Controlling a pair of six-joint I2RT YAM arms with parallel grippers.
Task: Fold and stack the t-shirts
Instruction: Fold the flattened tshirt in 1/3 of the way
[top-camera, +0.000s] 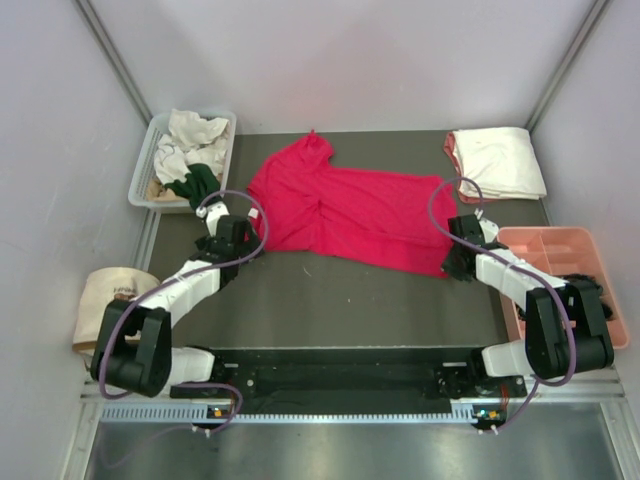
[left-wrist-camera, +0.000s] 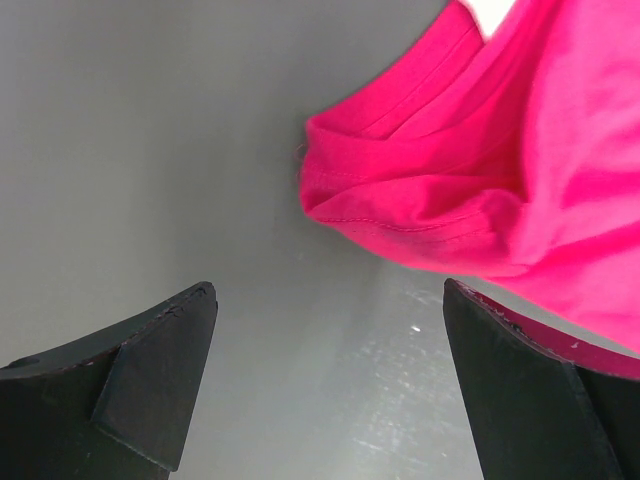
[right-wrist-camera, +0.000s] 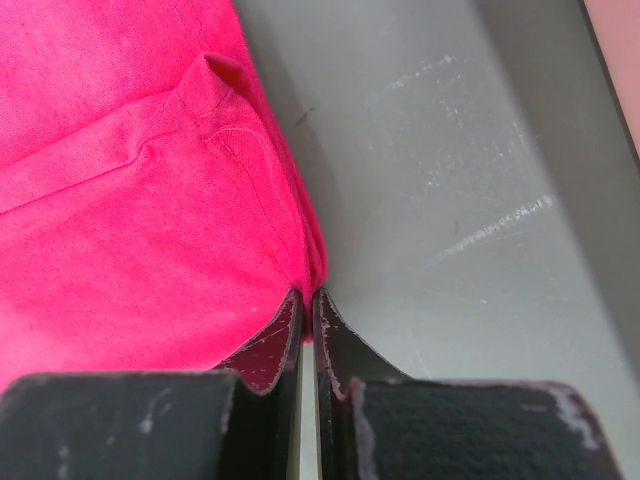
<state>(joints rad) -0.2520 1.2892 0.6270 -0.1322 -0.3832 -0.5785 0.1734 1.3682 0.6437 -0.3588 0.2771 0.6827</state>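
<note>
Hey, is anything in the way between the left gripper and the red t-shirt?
Nothing visible does. The left gripper hangs open over the bare table. The red t-shirt lies just ahead, its bunched edge facing the fingers, with no other item between them.

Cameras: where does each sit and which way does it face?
Top external: above and behind the bases, looking down at the table and red t-shirt; left arm and right arm show.
Left wrist: on the left arm, facing the table; open left tool frames a stitched shirt edge.
Right wrist: on the right arm, facing down; right tool shut on the shirt's edge.
Shared: all show the red t-shirt.
</note>
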